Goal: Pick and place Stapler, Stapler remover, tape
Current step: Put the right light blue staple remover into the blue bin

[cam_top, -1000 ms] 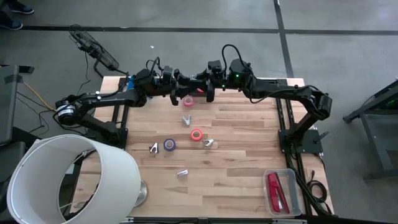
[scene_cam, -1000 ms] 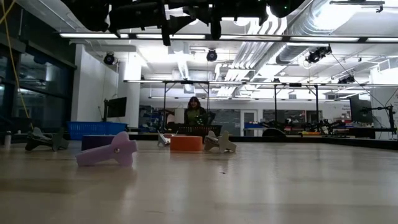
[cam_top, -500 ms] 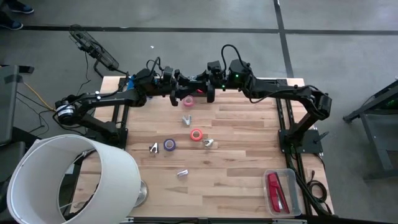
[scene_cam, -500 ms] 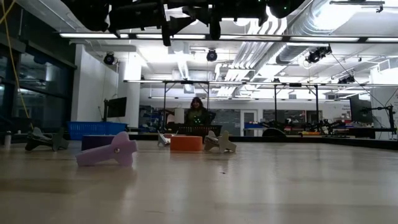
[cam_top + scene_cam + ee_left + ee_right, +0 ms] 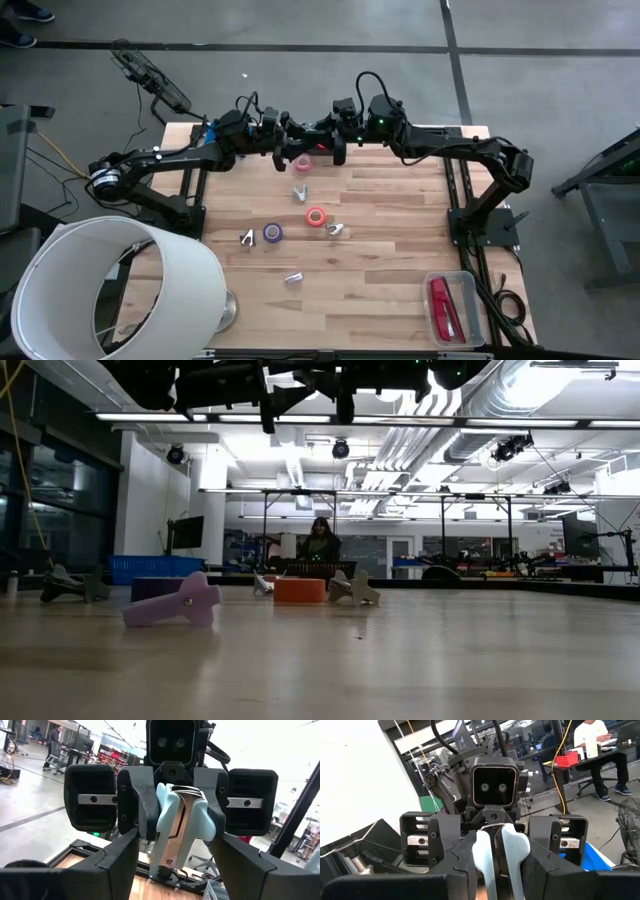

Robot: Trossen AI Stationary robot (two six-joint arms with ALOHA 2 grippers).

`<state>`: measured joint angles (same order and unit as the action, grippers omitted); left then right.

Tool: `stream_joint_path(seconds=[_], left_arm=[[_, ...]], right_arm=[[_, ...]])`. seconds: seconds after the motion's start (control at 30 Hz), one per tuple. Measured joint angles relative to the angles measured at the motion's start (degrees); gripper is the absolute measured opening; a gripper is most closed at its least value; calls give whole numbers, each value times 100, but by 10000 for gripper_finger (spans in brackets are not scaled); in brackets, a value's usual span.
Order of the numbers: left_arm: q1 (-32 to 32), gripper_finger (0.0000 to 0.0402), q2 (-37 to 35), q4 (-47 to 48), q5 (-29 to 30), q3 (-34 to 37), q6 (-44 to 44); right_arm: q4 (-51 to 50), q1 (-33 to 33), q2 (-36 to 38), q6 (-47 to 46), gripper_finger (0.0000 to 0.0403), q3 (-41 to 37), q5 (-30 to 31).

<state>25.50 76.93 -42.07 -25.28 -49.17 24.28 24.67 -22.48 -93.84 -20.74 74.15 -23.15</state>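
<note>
High above the table's far edge my two grippers face each other with a pale blue stapler remover [image 5: 180,820] between them. My right gripper [image 5: 497,870] is shut on it. My left gripper [image 5: 175,870] is open, one finger on either side of the remover's metal end; I cannot tell whether it touches. The red stapler [image 5: 445,305] lies in a clear box at the near right. Pink [image 5: 302,162], red [image 5: 316,216] and purple [image 5: 272,232] tape rolls lie flat on the wood. My right gripper pinches the remover's two pale blue grip wings [image 5: 200,817] between its two fingers [image 5: 137,805]. The fingers come level from the table's right side. The remover is lifted clear of the table, its metal tongue [image 5: 172,847] toward my left gripper.
More silvery removers lie loose mid-table [image 5: 300,192] [image 5: 334,230] [image 5: 247,237] [image 5: 293,279]. A big white cylinder [image 5: 110,290] covers the near left corner. The clear box [image 5: 465,290] stands at the near right corner. A person [image 5: 320,545] stands in the room behind.
</note>
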Motion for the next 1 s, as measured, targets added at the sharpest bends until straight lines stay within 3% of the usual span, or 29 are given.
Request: stream_joint_path(seconds=[0.33, 0.6, 0.7, 0.83, 1.0], left_arm=[[0, 240, 0, 17, -78, 0, -3], [-17, 317, 9, 1, -72, 2, 91], [-17, 328, 9, -23, -11, 2, 108], [-15, 320, 11, -28, 126, 2, 133], [-13, 281, 11, -19, 196, 4, 152]], right_arm=[[5, -86, 0, 10, 91, -2, -49], [26, -186, 0, -135, 91, -2, -127], [23, -161, 0, -128, 91, 0, -76], [13, -82, 0, -92, 91, 0, 81], [11, -42, 0, -69, 91, 0, 95]])
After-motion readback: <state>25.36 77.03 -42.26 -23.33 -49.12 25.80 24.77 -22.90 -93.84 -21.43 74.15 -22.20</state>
